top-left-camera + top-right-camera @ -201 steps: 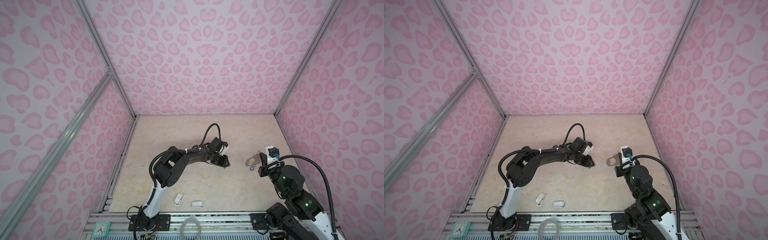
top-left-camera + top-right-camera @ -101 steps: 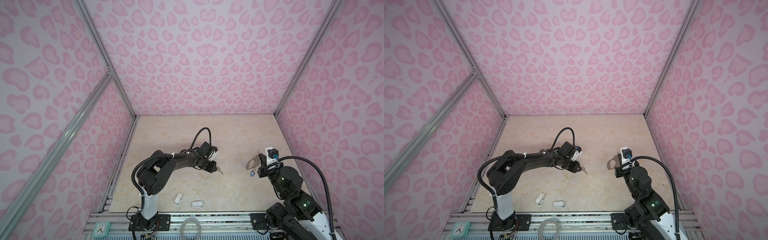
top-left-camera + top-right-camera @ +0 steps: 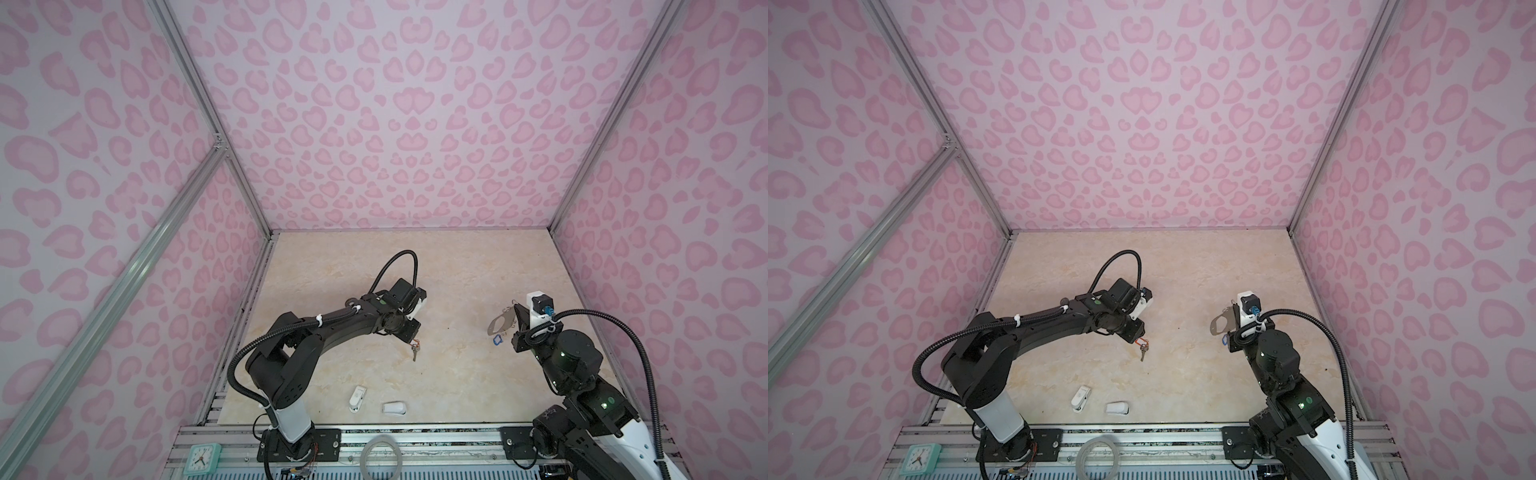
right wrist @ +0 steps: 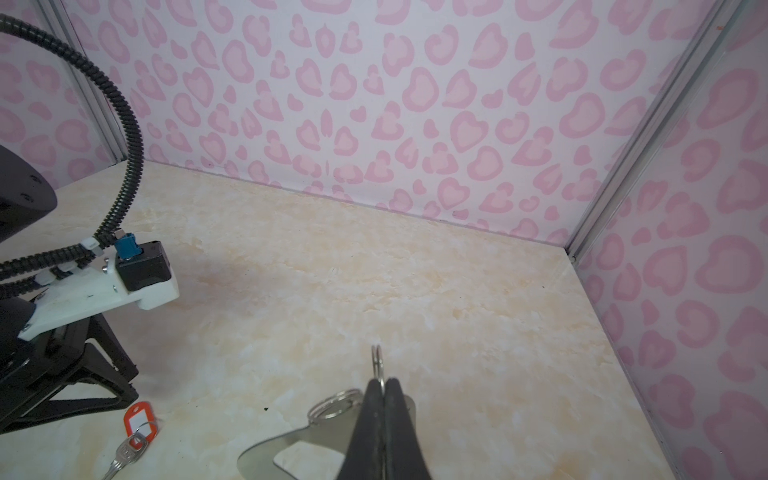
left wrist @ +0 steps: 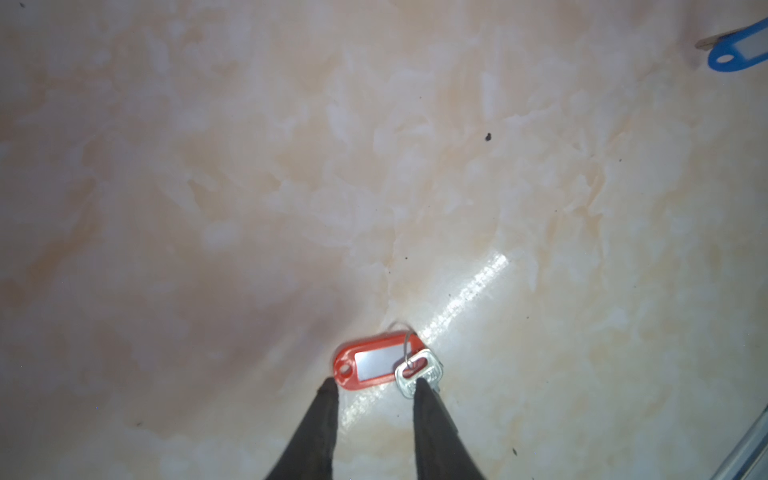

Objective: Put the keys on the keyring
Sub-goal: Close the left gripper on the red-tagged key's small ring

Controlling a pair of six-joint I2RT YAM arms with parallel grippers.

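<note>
The red-orange tagged key [image 5: 374,365] lies flat on the table, its metal key [image 5: 417,372] joined to it by a thin wire ring. My left gripper [image 5: 376,386] is open just behind it, one fingertip [image 5: 422,388] over the key's head and nothing between the jaws. In both top views this key [image 3: 414,349] [image 3: 1143,349] lies just off the left gripper [image 3: 411,334] [image 3: 1139,334]. My right gripper [image 4: 384,382] is shut on the keyring [image 4: 291,444], which is held up at the right [image 3: 503,325] [image 3: 1222,323]. The blue-tagged key [image 3: 497,340] [image 5: 744,50] sits just below the plate.
Two small white plastic pieces [image 3: 357,397] [image 3: 394,408] lie near the front edge. A pale grey hoop [image 3: 381,457] and a mint clock [image 3: 202,458] sit on the front rail. Pink patterned walls close in three sides.
The left arm has drawn back to the left and towards the front. The red-tagged key now shows just off its fingertips. The right arm holds still with the keyring.
</note>
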